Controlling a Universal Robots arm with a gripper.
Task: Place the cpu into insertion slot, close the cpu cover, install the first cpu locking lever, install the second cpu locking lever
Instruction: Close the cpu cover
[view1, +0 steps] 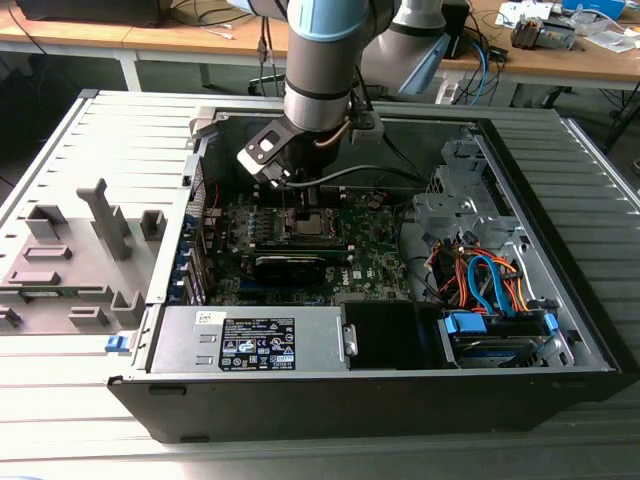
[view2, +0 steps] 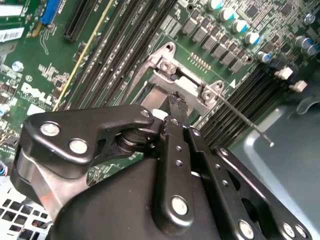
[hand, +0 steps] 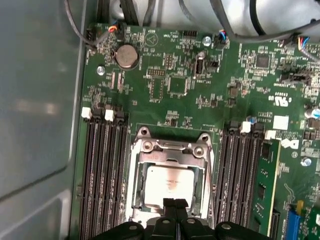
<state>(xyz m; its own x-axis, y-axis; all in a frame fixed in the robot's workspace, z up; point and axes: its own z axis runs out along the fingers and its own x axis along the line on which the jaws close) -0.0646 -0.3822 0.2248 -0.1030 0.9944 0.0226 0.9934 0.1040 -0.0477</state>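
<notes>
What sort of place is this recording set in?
Probably a robotics lab or workshop: an open computer case lies on a grey slatted worktable, wooden desks strewn with cables stand behind, and a robot arm reaches into it.

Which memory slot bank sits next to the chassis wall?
The bank with the grey chassis wall alongside it; the other bank, across the insertion slot, lies by the blue connector.

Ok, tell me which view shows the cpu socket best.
First wrist view: the socket seen from above, with most of its metal frame and the pale chip inside. The second wrist view shows one end past the claw; the exterior view has it small beneath the arm.
</notes>
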